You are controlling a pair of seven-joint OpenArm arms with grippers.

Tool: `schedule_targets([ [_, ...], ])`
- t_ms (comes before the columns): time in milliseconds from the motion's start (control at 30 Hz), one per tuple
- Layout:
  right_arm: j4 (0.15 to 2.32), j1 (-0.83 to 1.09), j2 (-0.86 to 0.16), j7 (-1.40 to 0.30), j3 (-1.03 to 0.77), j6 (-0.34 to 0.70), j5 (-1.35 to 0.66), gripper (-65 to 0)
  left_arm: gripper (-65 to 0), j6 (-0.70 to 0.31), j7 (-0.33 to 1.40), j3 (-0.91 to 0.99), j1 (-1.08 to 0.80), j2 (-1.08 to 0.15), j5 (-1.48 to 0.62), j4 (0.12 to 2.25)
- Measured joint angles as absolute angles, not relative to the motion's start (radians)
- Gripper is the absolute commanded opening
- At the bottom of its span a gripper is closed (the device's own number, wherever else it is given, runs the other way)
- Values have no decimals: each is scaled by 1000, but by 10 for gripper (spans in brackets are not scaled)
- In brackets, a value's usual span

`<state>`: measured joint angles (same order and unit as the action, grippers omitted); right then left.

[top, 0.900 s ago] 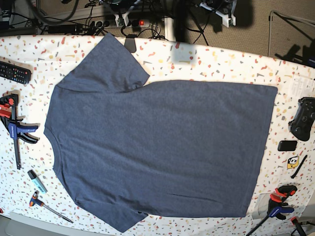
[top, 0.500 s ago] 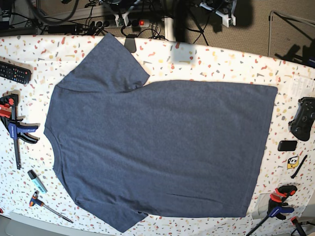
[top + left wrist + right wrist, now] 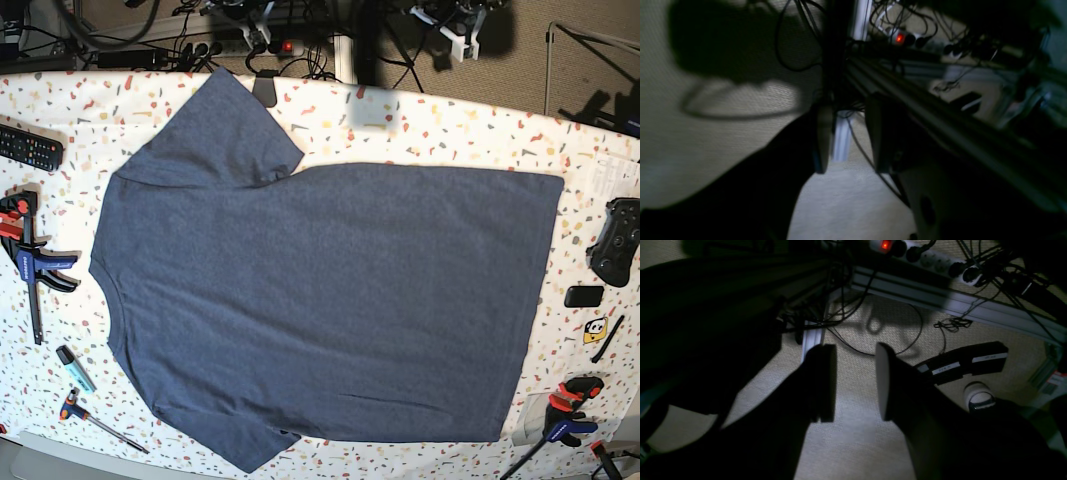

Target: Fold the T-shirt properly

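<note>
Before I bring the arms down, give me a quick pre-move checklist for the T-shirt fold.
1. T-shirt spread flat, plain side up: ok.
2. Both sleeves laid out: ok.
3. Left gripper open and empty: ok.
4. Right gripper open and empty: ok.
5. Grippers over the table: not ok; both wrist views show floor and cables.
6. Clamps and game controller off the fabric: ok.

Terrazzo-speckled table (image 3: 450, 130), beige carpet floor (image 3: 853, 446), tangled cables (image 3: 846, 306)
</note>
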<state>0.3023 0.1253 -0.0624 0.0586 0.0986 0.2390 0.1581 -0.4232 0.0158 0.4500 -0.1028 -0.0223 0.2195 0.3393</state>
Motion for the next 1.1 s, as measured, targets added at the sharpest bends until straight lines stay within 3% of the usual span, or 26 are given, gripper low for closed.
schedule_targets([
  [233,307,139,-114,41,99,241,158,-446,-446,-430,12,450,-187,-22,204,443],
  [433,445,241,-171,37,99,300,98,-446,-446,-527,36,449,-313,-19,158,651],
  [667,804,476,-263,27,99,485,50,-446,-446,-550,77,448,-512,-20,133,973],
  [1100,1619,990,-497,-136,52,482,-105,-446,-450,-554,109,445,-818,-25,131,1601],
])
